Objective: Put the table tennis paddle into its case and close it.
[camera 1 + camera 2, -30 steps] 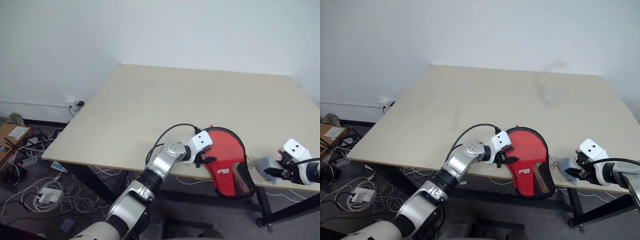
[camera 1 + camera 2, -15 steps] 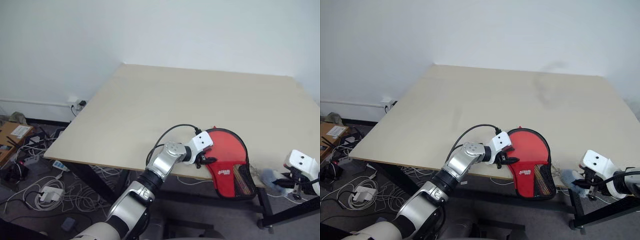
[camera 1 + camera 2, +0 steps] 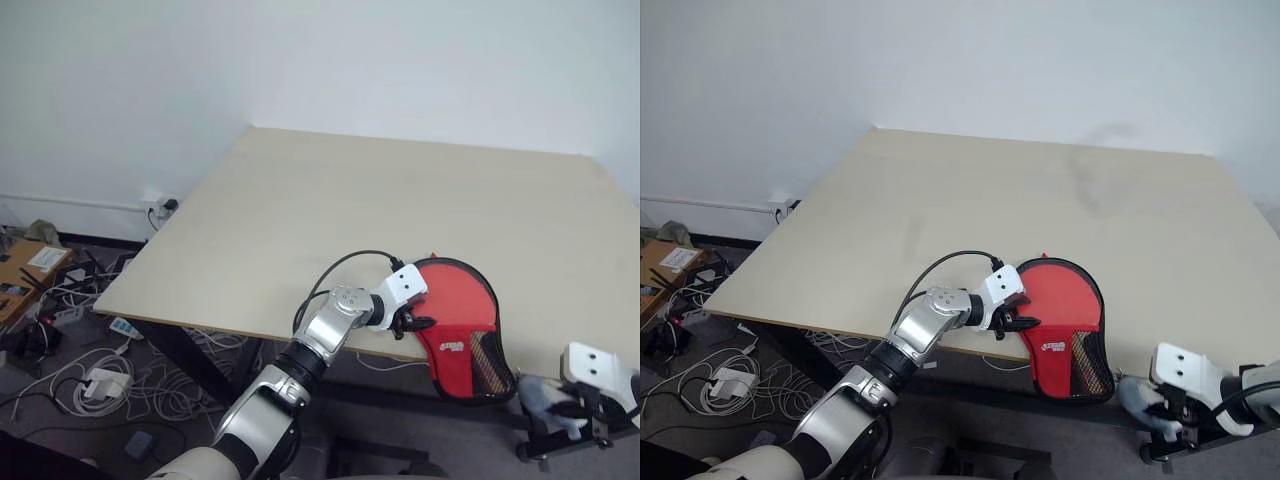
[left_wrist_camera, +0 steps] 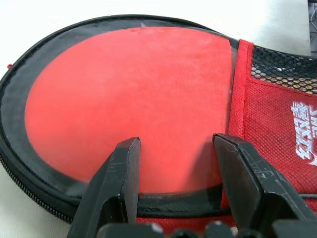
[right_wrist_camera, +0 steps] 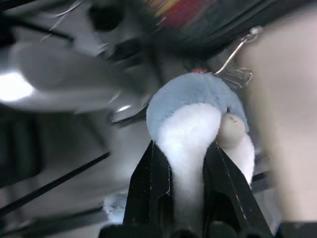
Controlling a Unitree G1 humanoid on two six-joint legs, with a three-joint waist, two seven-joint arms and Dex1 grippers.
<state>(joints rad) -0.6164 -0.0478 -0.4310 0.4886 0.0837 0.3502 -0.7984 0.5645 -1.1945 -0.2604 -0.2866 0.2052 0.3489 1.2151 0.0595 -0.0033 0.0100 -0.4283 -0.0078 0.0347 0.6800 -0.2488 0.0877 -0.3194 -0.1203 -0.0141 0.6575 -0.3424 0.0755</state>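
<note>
The red case (image 3: 455, 305) lies flat at the table's (image 3: 350, 200) front edge, its black mesh end hanging over the edge. My left gripper (image 3: 412, 322) is at the case's left rim. In the left wrist view its fingers (image 4: 124, 168) stand apart over the black edging, with nothing pinched between them. My right gripper (image 3: 1160, 408) is just past the table's front right edge, shut on a small pale bluish-white fluffy lump (image 5: 190, 114). A metal ring (image 5: 237, 54) hangs by the lump. The table tennis paddle is hidden.
A white wall stands behind the table. Cables, power strips and a cardboard box (image 3: 25, 275) litter the floor to the left. The table's dark frame and leg (image 3: 540, 440) run close to my right gripper.
My right gripper has moved from the table's front edge to just past it, coming nearer with the fluffy lump still pinched. The left gripper and the case have stayed put.
</note>
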